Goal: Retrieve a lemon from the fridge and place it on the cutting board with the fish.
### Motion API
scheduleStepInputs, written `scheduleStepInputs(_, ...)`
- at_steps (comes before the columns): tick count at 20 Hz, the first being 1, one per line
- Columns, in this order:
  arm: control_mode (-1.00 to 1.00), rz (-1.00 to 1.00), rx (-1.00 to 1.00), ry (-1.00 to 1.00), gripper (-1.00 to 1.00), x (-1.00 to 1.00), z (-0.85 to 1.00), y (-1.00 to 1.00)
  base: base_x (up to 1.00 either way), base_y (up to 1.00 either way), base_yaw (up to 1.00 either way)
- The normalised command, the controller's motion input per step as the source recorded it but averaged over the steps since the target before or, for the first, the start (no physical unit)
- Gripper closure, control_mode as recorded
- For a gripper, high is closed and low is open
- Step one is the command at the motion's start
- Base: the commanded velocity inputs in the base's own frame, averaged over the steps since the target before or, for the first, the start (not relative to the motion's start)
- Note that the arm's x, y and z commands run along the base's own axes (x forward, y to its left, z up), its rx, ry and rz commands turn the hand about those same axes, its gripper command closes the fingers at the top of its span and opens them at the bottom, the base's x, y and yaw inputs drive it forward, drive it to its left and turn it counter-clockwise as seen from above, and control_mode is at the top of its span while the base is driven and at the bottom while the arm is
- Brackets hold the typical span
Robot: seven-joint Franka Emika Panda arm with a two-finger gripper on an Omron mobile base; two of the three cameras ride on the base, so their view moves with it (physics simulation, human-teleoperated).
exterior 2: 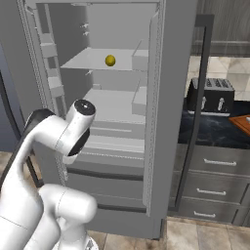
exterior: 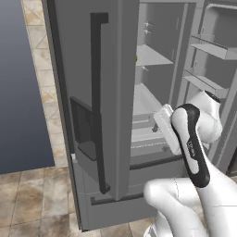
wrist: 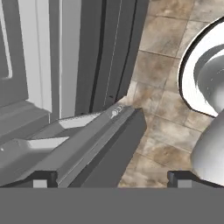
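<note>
The fridge (exterior 2: pixel 176 73) stands with its doors swung open, pale shelves showing inside. The lemon (exterior 2: pixel 110 60) sits small and yellow on the upper shelf; a sliver of it (exterior: pixel 136 58) peeks past the left door's edge. A corner of the reddish-brown cutting board (exterior 2: pixel 242 122) shows on the dark counter at the far right, and the fish is out of view past that edge. My gripper (wrist: pixel 111 178) is open with nothing held, pointing down at the fridge's lower front (wrist: pixel 87 135) and the tiled floor. It is well below the lemon's shelf.
The left door with its long dark handle (exterior: pixel 97 106) stands close on my left. The right door's edge (exterior 2: pixel 155 112) borders the opening. A black toaster (exterior 2: pixel 211 95) sits on the counter above grey drawers (exterior 2: pixel 215 178). Door bins (exterior: pixel 210 48) line the right door.
</note>
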Motion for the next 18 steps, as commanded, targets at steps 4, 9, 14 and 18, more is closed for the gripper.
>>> scheduleStepInputs(4, -1.0, 0.08, 0.09, 0.09, -1.0, 0.68, -0.44, 0.32, 0.0, 0.0, 0.0)
scheduleStepInputs(9, -1.0, 0.04, 0.01, 0.03, -1.0, 0.43, -0.39, 0.37, 0.0, 0.0, 0.0)
scheduleStepInputs(14, -1.0, 0.01, 0.12, 0.12, -1.0, 0.5, -0.28, 0.17, 0.0, 0.0, 0.0)
scheduleStepInputs(18, -1.0, 0.06, 0.17, 0.11, -1.0, 0.17, -0.34, 0.38, 0.0, 0.0, 0.0)
